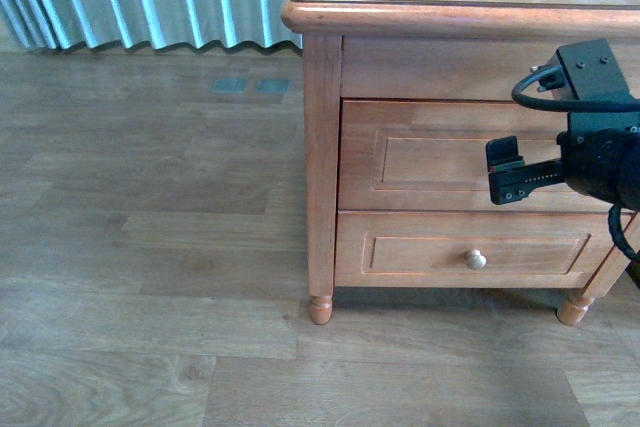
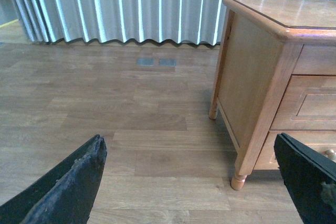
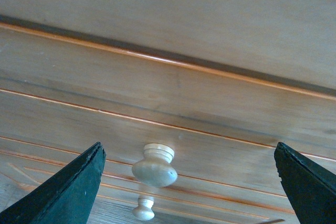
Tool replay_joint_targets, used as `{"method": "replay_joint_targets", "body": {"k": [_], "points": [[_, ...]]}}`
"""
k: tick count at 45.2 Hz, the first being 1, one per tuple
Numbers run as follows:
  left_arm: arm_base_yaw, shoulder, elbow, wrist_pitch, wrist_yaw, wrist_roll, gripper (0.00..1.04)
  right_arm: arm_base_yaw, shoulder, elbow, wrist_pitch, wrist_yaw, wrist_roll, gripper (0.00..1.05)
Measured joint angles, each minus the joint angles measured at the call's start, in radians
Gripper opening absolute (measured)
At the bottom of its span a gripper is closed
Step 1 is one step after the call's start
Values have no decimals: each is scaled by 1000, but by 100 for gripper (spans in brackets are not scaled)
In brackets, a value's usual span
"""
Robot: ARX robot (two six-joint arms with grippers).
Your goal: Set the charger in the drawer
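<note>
The nightstand (image 1: 470, 147) filled most of what I faced, and its taller drawer (image 1: 450, 157) was shut, my right gripper (image 1: 505, 172) hanging just in front of its panel. My right fingers (image 3: 63, 192) were spread wide with nothing between them, and the pale knob (image 3: 154, 165) sat in the gap, not yet touched; my left gripper (image 2: 189, 182) was also wide open and empty, looking out over the bare wood floor (image 2: 131, 114). I judged the main risk to be a miss on that small round knob: closing off-centre could let it slip out, or I might push the drawer tighter instead of pulling. The shallower drawer (image 1: 475, 247) below has a like knob (image 1: 476, 260), so drifting down could open the wrong one. The charger was nowhere in any view, so I could not say where it lay. I could read no brand, label or writing anywhere.
</note>
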Motion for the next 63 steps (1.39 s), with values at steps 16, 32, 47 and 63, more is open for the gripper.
{"method": "replay_joint_targets", "body": {"k": [16, 32, 47, 63], "points": [[0, 0, 0, 0, 0, 0, 99, -149, -341, -322, 27, -167, -10, 96], [0, 0, 0, 0, 0, 0, 99, -411, -797, -517, -183, -349, 93, 96], [0, 0, 0, 0, 0, 0, 99, -425, -820, -537, -144, -335, 134, 94], [0, 0, 0, -1, 0, 0, 99, -260, -1052, -816, 95, -135, 167, 23]]}}
